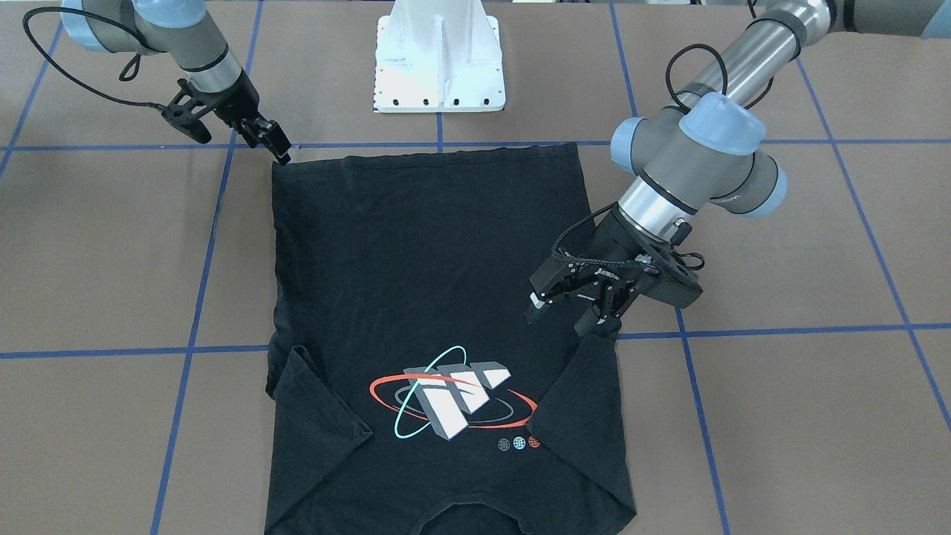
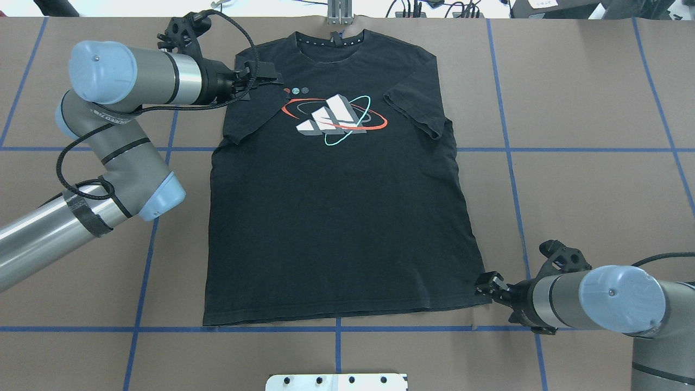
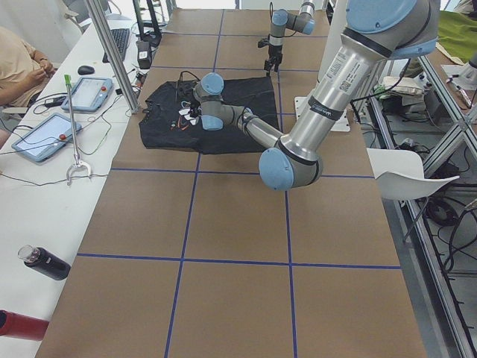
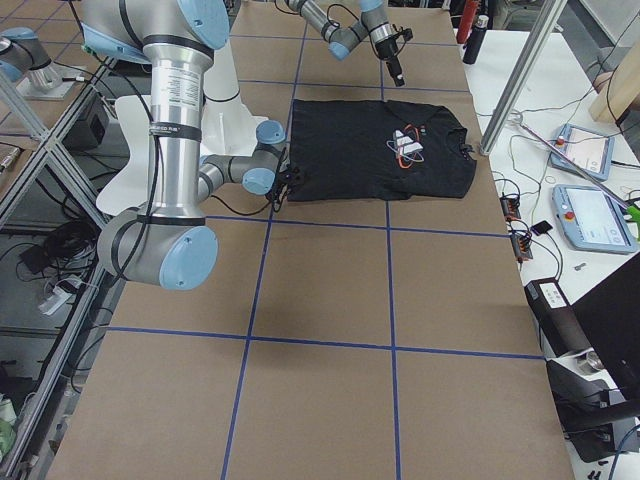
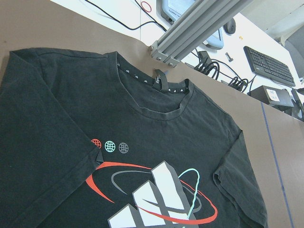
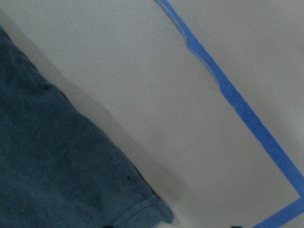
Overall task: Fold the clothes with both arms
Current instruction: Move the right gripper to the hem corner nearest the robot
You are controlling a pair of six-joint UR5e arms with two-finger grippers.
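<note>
The black T-shirt (image 1: 416, 253) (image 2: 336, 228) lies flat and face up, its collar at the far table edge and both sleeves turned in over the chest. My left gripper (image 1: 566, 316) (image 2: 274, 79) hangs open well above the folded-in left sleeve (image 1: 583, 394), with nothing between its fingers. The left wrist view looks down on the collar and the logo print (image 5: 156, 199). My right gripper (image 1: 282, 152) (image 2: 484, 285) has its tip at the shirt's hem corner (image 6: 156, 211), which rests flat on the table. It is open.
The white base mount (image 1: 438, 67) stands at the near edge behind the hem. An aluminium post (image 5: 199, 23) rises just beyond the collar, with cables, tablets (image 3: 33, 134) and a keyboard on the side table. A seated person (image 3: 19, 63) is there too.
</note>
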